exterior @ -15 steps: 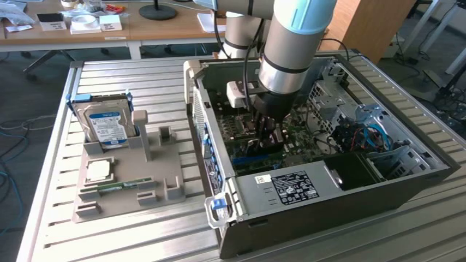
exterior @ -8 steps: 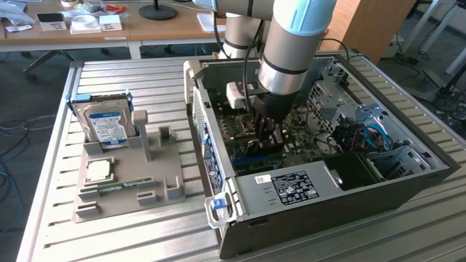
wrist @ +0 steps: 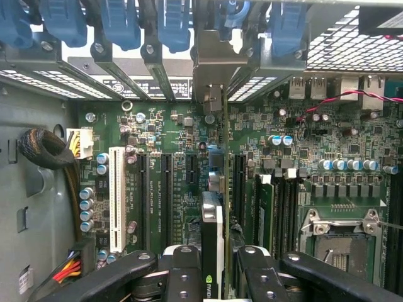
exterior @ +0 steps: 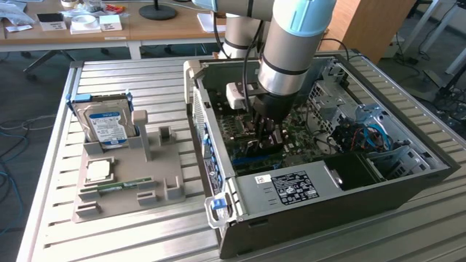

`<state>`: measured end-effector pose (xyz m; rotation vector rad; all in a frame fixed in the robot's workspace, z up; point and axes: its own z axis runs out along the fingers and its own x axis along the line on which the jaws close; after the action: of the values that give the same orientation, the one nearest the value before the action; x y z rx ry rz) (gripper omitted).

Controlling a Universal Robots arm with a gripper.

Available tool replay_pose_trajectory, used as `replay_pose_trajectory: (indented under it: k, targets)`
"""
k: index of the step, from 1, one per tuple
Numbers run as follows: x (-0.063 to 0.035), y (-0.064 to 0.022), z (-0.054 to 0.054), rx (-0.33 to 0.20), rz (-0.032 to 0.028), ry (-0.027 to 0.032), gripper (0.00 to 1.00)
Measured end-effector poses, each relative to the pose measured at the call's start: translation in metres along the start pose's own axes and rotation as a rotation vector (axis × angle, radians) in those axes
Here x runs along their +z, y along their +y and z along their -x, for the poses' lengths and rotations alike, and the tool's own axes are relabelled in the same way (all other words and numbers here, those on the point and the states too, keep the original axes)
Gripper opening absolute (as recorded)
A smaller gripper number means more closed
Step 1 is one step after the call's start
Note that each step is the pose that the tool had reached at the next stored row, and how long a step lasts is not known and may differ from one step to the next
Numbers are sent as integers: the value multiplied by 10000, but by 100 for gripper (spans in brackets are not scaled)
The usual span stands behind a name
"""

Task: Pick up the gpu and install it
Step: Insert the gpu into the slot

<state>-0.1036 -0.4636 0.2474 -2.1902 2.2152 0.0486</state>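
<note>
So at the exterior view's left, the grey parts holder (exterior: pixel 171 169) sits on the bench (exterior: pixel 131 240). The blue-label hard drive (exterior: pixel 106 124) stands upright in it, with a CPU (exterior: pixel 98 170) and a green RAM stick (exterior: pixel 117 186) lying flat lower in the frame. Moving right, the open PC case (exterior: pixel 328 207) lies on its side. The arm (exterior: pixel 291 43) reaches down into it, gripper (exterior: pixel 266 136) low over the motherboard (exterior: pixel 306 139). In the wrist view the fingers (wrist: pixel 182 277) are clamped on the gpu (wrist: pixel 212 233). It stands edge-on among the expansion slots (wrist: pixel 165 189), its metal bracket (wrist: pixel 211 69) against the case's rear openings. Can't tell if it's seated.
</note>
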Motion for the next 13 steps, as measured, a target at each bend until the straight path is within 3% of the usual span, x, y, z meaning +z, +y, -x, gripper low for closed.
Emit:
replay_pose_trajectory:
  k: [6,13]
  targets:
    - [5,2,0,0,0,1,27]
    - [-8,1,0,23,-3,46,27]
